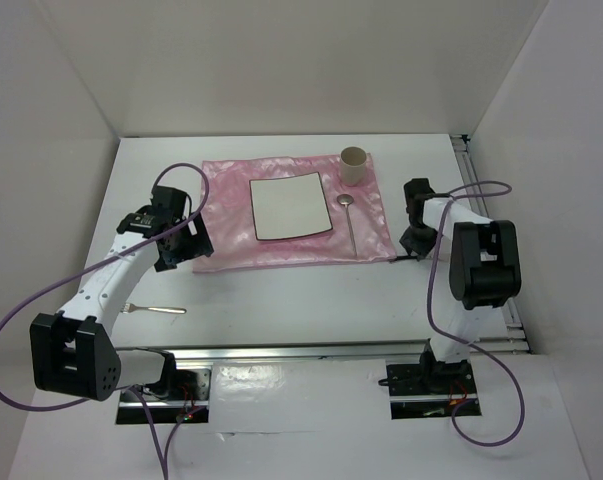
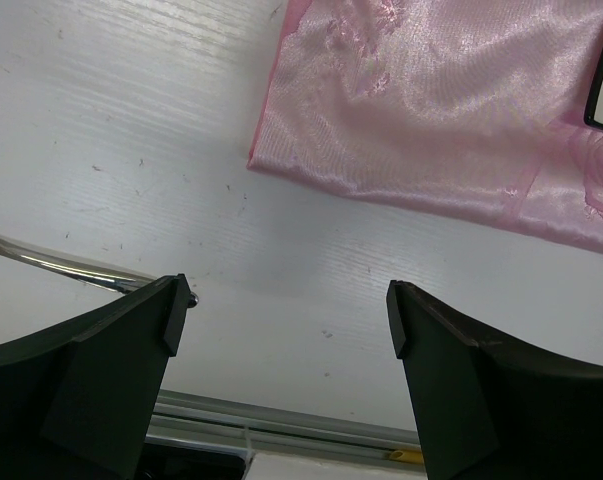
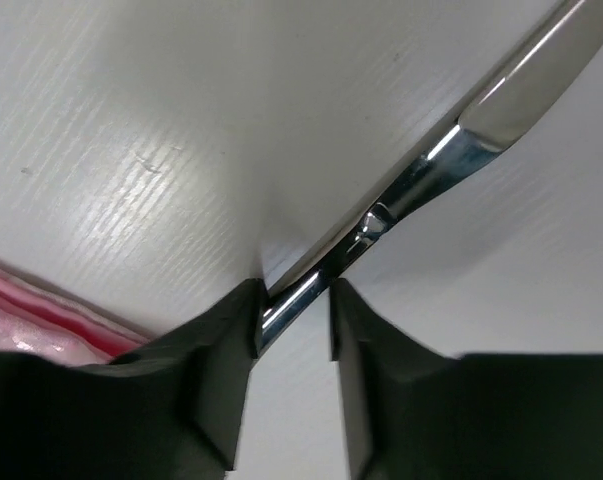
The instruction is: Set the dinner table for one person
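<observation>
Right wrist, right tool (image 3: 293, 302) closes around knife (image 3: 421, 178), diagonal

left pincer (image 2: 289, 305) spread wide, right pincer (image 3: 293, 308) still closing.

Fork (image 2: 71, 268) tines past the view's left edge, handle partly behind the left claw (image 2: 286, 305).

Robot lab cell: white enclosure walls (image 1: 61, 90), aluminium rails (image 1: 281, 349), loose cables (image 1: 431, 300).
</observation>
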